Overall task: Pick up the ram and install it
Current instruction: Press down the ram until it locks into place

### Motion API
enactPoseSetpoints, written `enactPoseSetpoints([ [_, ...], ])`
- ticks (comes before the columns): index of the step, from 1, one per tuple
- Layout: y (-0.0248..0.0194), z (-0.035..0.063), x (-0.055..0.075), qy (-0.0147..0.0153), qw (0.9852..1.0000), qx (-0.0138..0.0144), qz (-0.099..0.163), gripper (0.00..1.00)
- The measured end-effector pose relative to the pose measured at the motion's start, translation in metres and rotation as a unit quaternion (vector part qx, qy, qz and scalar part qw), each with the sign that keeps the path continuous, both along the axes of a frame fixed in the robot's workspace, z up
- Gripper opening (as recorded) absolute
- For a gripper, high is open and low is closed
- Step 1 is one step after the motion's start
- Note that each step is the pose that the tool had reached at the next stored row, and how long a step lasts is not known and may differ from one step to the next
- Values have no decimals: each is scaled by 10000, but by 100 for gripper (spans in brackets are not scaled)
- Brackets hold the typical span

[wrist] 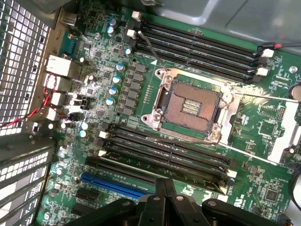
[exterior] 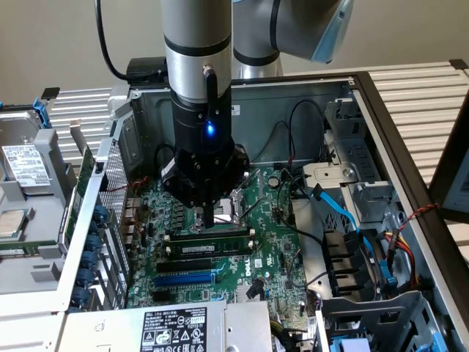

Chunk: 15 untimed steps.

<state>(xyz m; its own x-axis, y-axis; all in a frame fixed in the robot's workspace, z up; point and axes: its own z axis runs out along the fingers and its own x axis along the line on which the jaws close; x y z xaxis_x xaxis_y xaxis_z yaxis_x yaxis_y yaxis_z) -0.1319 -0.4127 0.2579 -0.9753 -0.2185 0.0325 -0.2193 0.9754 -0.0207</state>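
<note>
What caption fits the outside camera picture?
Robot pincer, shut, hovers above the ram in the motherboard.

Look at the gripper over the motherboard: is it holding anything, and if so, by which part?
Nothing is held. The gripper is shut and empty above the ram, which sits in a memory slot.

Exterior view: high, oblique, mid-range, over the open case [exterior: 381, 95]. Wrist view: close, straight down behind the gripper [wrist: 164, 200]. Shared: motherboard [exterior: 271, 242] beneath the gripper.
</note>
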Motion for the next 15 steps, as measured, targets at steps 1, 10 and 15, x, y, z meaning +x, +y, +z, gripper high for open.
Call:
enactPoseSetpoints([
  [1,0,0,0,0,10000,0,-63,10],
  [10,0,0,0,-3,9979,0,-644,10],
  [15,0,0,0,-4,9952,0,-975,10],
])
